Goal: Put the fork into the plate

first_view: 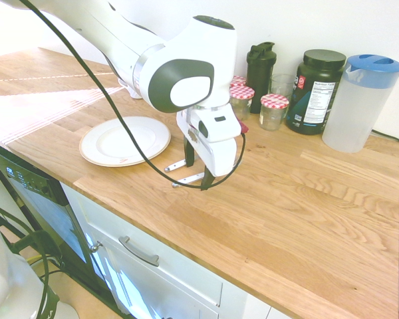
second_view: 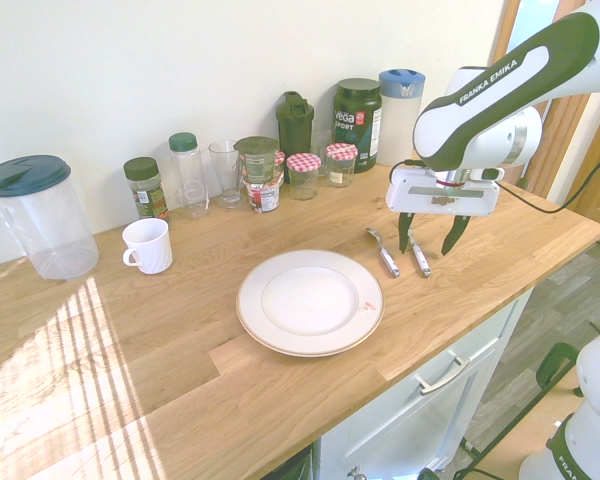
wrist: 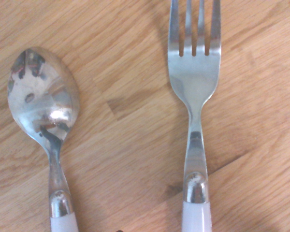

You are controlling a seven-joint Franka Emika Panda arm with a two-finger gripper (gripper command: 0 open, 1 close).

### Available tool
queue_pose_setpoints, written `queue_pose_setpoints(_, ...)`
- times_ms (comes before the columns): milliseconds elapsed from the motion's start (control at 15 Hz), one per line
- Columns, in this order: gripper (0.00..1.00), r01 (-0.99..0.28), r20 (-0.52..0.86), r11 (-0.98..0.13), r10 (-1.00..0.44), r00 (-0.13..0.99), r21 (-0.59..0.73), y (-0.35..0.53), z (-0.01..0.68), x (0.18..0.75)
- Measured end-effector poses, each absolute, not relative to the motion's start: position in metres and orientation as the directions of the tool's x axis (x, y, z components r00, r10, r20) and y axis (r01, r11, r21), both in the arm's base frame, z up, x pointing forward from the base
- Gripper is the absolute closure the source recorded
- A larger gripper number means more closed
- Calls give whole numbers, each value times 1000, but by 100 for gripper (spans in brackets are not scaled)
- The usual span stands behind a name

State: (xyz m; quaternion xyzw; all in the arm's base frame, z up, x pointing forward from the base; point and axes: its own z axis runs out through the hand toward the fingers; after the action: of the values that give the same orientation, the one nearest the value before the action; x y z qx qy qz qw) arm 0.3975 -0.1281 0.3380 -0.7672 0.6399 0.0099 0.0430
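The fork (second_view: pixel 419 257) lies flat on the wooden counter, to the right of the plate (second_view: pixel 280 330), white handle toward the counter's front edge. In the wrist view its tines and neck (wrist: pixel 194 72) fill the frame. A white-handled spoon (second_view: pixel 383 253) lies parallel between fork and plate, its bowl (wrist: pixel 43 96) also close in the wrist view. My gripper (second_view: pixel 430 240) is open and low over the fork, one finger on each side of it and nothing held. From the other side the fork's handle (first_view: pixel 188 179) pokes out under the gripper (first_view: pixel 199 166), with the empty plate (first_view: pixel 100 156) to its left.
Along the back wall stand red-lidded jars (second_view: pixel 302 165), a black shaker bottle (second_view: pixel 294 122), a dark supplement tub (second_view: pixel 357 112), a blue-lidded pitcher (first_view: pixel 358 103) and spice jars (second_view: pixel 145 186). A white mug (second_view: pixel 147 245) and a large clear jug (second_view: pixel 40 215) sit left.
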Motion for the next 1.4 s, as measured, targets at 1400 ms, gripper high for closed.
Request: queue_pose_setpoints(1400, 100, -984, -79, -179, -980, 181, -21, -126, 330, 412)
